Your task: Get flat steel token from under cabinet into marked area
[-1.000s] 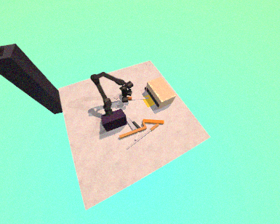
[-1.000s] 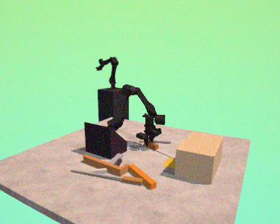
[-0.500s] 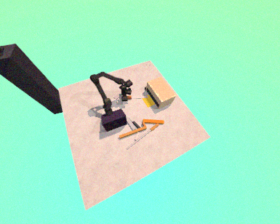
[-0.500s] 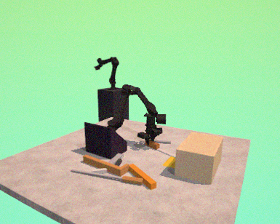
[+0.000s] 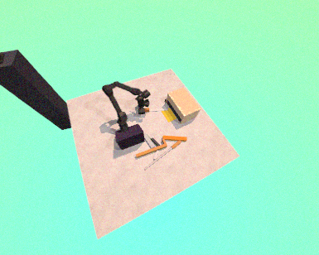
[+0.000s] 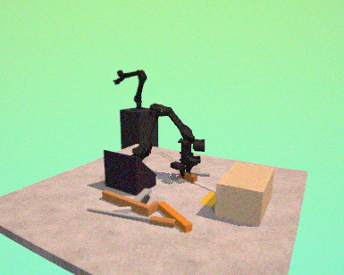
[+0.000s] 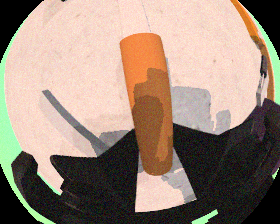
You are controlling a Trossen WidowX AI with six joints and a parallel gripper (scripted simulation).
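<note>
One orange handle [image 5: 147,110] [image 6: 190,178] [image 7: 147,95] sits clamped in the partly closed end effector [image 5: 144,111] [image 6: 186,175] [image 7: 152,129]; keep its rod low and level, sweeping toward the table's [image 5: 113,199] [image 6: 55,241] [image 7: 91,60] base-side edge.

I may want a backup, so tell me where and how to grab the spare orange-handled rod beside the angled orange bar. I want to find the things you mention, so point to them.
Grip its orange handle [image 5: 176,145] [image 6: 163,220], near the thin shaft [image 5: 159,159] [image 6: 118,214], coming from above, fingers across its long sides. It lies flat, thicker than the shaft; its far end sits close to the angled bar [image 5: 174,138] [image 6: 175,217].

High overhead top view and lower exterior view, both spanning table; wrist close-up.
</note>
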